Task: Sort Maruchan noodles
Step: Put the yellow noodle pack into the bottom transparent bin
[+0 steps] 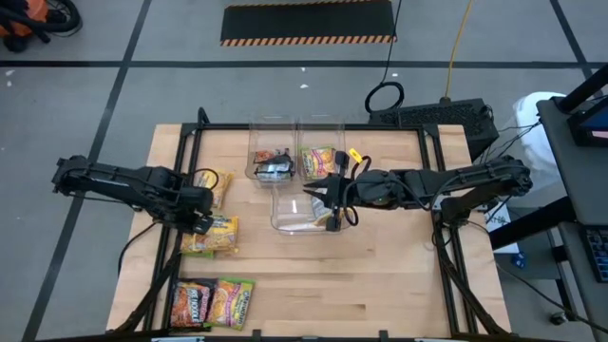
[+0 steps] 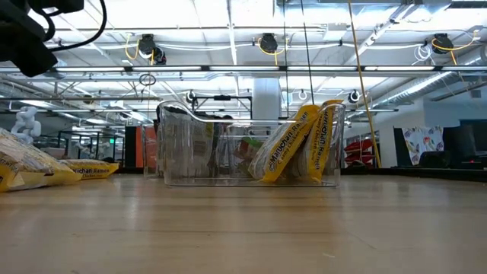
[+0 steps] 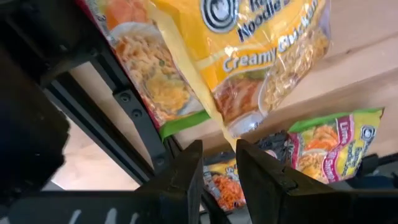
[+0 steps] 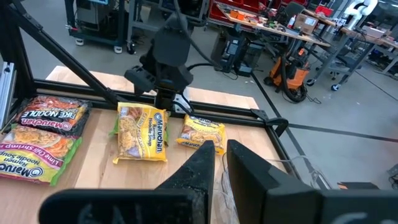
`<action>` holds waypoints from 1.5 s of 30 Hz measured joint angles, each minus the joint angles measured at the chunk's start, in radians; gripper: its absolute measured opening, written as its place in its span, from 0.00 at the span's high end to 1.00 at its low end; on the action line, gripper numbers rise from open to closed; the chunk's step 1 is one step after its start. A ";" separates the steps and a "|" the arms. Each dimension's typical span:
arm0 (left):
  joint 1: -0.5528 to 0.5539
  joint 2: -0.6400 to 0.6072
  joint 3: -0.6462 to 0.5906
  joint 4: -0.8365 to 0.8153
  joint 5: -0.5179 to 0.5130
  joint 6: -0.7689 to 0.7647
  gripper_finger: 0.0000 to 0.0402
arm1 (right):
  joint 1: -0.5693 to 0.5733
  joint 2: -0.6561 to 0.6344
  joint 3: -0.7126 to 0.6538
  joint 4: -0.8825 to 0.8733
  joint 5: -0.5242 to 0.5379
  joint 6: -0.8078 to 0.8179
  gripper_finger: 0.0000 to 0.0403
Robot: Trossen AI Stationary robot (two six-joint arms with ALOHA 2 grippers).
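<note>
Maruchan noodle packets lie scattered: a yellow packet point(image 1: 211, 236) sits on the wooden table point(image 1: 380, 275) under the left gripper point(image 1: 202, 222), whose narrowly parted fingers hold nothing. The right gripper point(image 1: 330, 198) hovers over a clear bin point(image 1: 302, 211), seemingly empty, fingers nearly together.

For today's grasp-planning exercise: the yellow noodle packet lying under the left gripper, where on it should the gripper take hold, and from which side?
Probably from straight above, at an edge. The yellow packet lies flat on the table, partly over another packet, so its thin crimped edge nearest the left gripper looks like the best thing to pinch. The puffy middle seems too broad for the fingers.
</note>
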 joint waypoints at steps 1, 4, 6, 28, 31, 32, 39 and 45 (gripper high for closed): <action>0.000 -0.001 0.002 -0.001 -0.004 -0.002 0.74 | 0.000 0.000 0.000 0.000 0.000 0.000 0.90; 0.000 -0.001 0.002 0.002 -0.009 -0.027 0.74 | 0.000 0.000 0.000 0.000 0.000 0.000 0.90; 0.000 0.000 0.002 0.014 -0.020 -0.083 0.74 | 0.000 0.000 0.000 0.000 0.000 0.000 0.90; -0.205 0.000 -0.016 0.122 -0.125 -0.532 0.74 | 0.000 0.000 0.000 0.000 0.000 -0.026 0.90; -0.240 0.001 -0.064 0.186 -0.129 -0.580 0.74 | 0.000 0.000 0.000 0.000 -0.001 -0.026 0.90; -0.254 0.000 -0.079 0.193 -0.131 -0.601 0.74 | 0.000 0.000 0.000 0.000 0.000 -0.026 0.90; -0.314 0.001 -0.096 0.229 -0.203 -0.684 0.74 | 0.000 0.000 0.000 0.000 -0.001 -0.026 0.90; -0.360 0.000 -0.085 0.218 -0.217 -0.721 0.74 | 0.000 0.000 0.000 0.000 -0.001 -0.026 0.90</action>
